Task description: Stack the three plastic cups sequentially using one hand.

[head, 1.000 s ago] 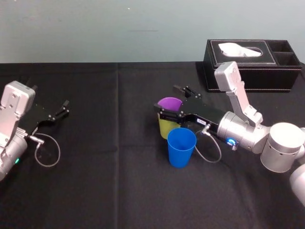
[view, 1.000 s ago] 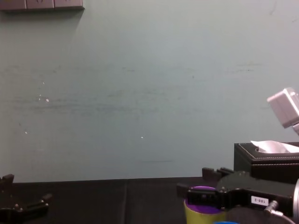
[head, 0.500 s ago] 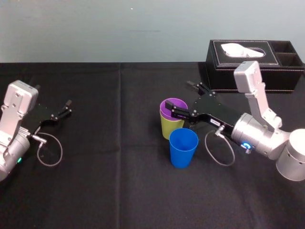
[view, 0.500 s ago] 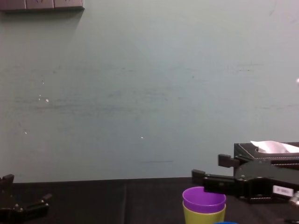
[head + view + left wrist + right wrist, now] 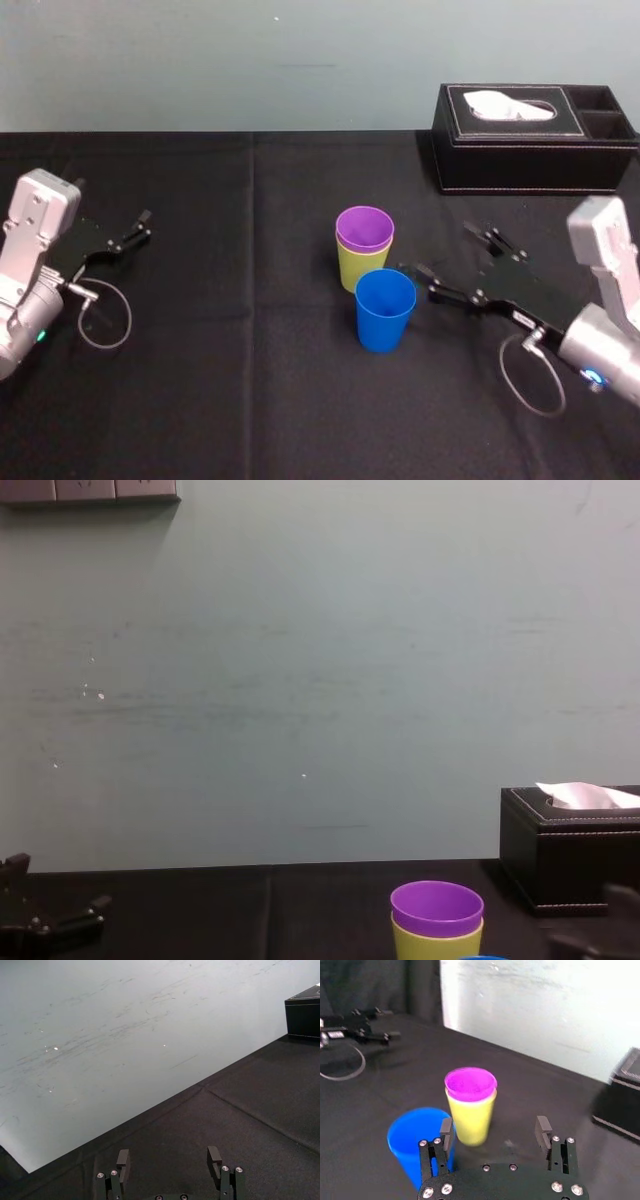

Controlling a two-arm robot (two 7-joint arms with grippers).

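Note:
A purple cup sits nested inside a yellow-green cup at the table's middle, both upright. The blue cup stands alone just in front of them, touching or nearly so. My right gripper is open and empty, low over the table to the right of the cups. In the right wrist view its fingers frame the purple cup and the yellow-green cup ahead, with the blue cup at and outside the left finger. My left gripper rests open at the table's left, far from the cups.
A black tissue box with a white tissue stands at the back right of the black tablecloth. A looped cable hangs from the left arm. A pale wall rises behind the table.
My right gripper has let go of the purple cup, left nested in the yellow-green one, and drawn back right and toward me. The left arm has not moved.

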